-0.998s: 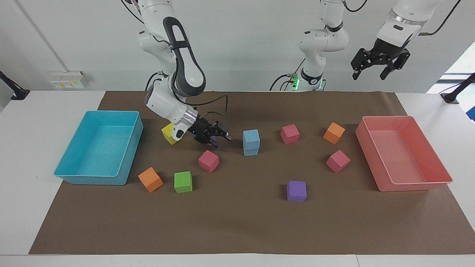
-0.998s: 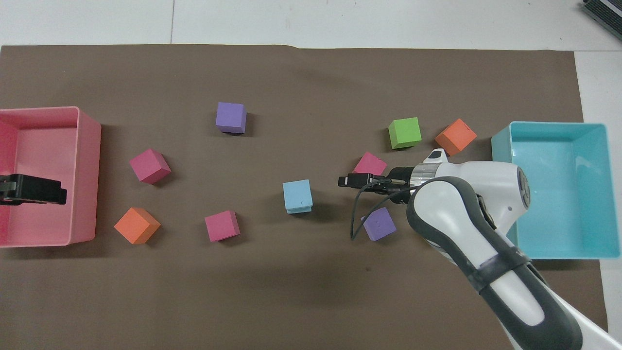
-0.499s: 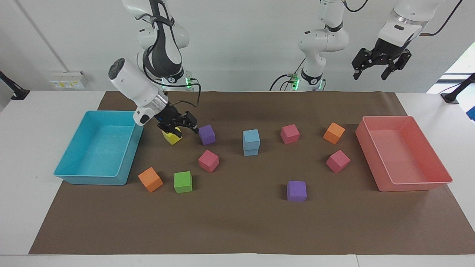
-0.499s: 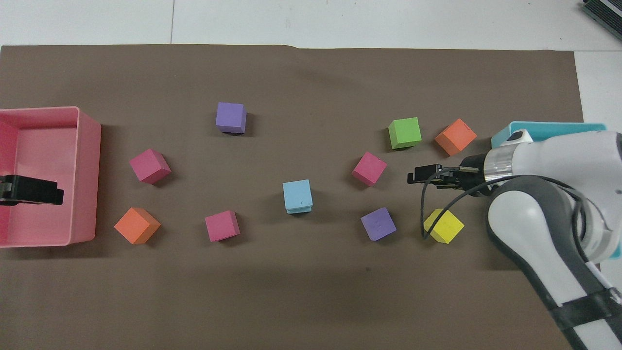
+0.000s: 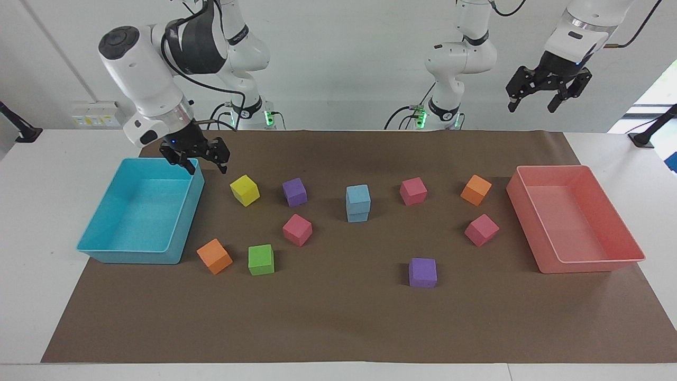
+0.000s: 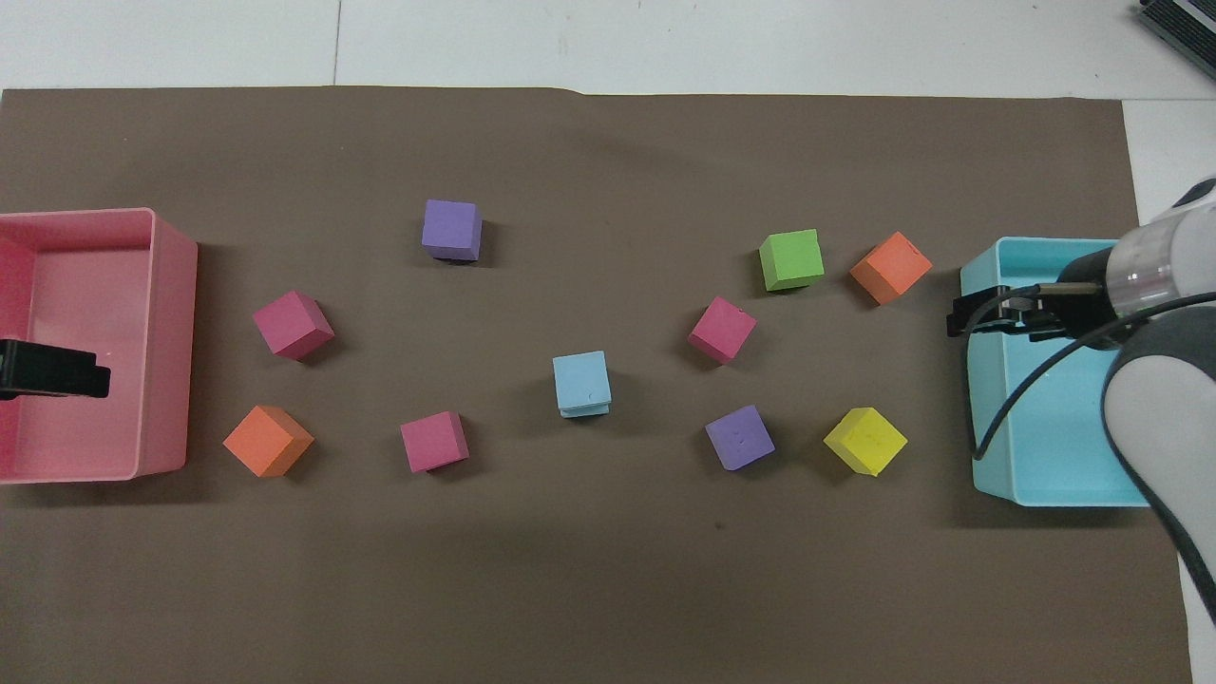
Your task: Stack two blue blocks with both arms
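The blue blocks [image 5: 358, 202] sit stacked mid-mat. The right gripper [image 5: 206, 166] hangs spread and empty over the turquoise tray's [image 5: 182, 239] rim. The left gripper [image 5: 533, 106], spread and empty, waits above the pink tray [image 5: 597, 261].

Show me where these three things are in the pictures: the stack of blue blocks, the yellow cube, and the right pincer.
blue blocks [image 5: 358, 199]: facing view, front face of the top block.
yellow cube [image 6: 865, 440]: overhead view, its top face.
right pincer [image 5: 203, 165]: facing view, midway between its fingertips, over the turquoise tray's [image 5: 132, 253] rim.
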Controlling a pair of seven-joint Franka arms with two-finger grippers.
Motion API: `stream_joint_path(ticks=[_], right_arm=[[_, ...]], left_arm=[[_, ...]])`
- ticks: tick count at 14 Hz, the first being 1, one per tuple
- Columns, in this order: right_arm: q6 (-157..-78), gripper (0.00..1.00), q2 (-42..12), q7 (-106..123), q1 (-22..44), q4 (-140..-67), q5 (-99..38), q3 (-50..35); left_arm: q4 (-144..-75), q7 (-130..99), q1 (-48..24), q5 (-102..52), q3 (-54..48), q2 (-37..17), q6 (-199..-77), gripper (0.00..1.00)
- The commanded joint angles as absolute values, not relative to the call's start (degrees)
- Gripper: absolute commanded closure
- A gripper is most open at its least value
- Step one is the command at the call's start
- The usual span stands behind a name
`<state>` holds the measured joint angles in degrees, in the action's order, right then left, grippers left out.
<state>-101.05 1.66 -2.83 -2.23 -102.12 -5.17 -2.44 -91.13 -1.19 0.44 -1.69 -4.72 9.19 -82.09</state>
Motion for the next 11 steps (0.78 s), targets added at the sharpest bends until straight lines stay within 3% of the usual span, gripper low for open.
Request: stream_joint_path(ticks=[1, 5, 11], right_arm=[[-94.33, 0.08, 0.44, -3.96, -3.6, -95.55, -1.42, -3.16], [-87.99, 0.0, 0.09, -4.57, -5.8, -89.31, -0.7, -3.08], [-81.4, 0.0, 0.17, -4.57, -6.42, -84.47, -0.44, -1.85]], left_arm=[[-90.09, -0.44, 1.23, -2.73, -4.83, 9.4, -80.25, 0.0], [-90.18, -0.26, 1.23, -2.81, -4.92, 9.4, -80.42, 0.0], [-90.35, -0.26, 1.32, -2.81, -4.92, 9.76, -80.42, 0.0]])
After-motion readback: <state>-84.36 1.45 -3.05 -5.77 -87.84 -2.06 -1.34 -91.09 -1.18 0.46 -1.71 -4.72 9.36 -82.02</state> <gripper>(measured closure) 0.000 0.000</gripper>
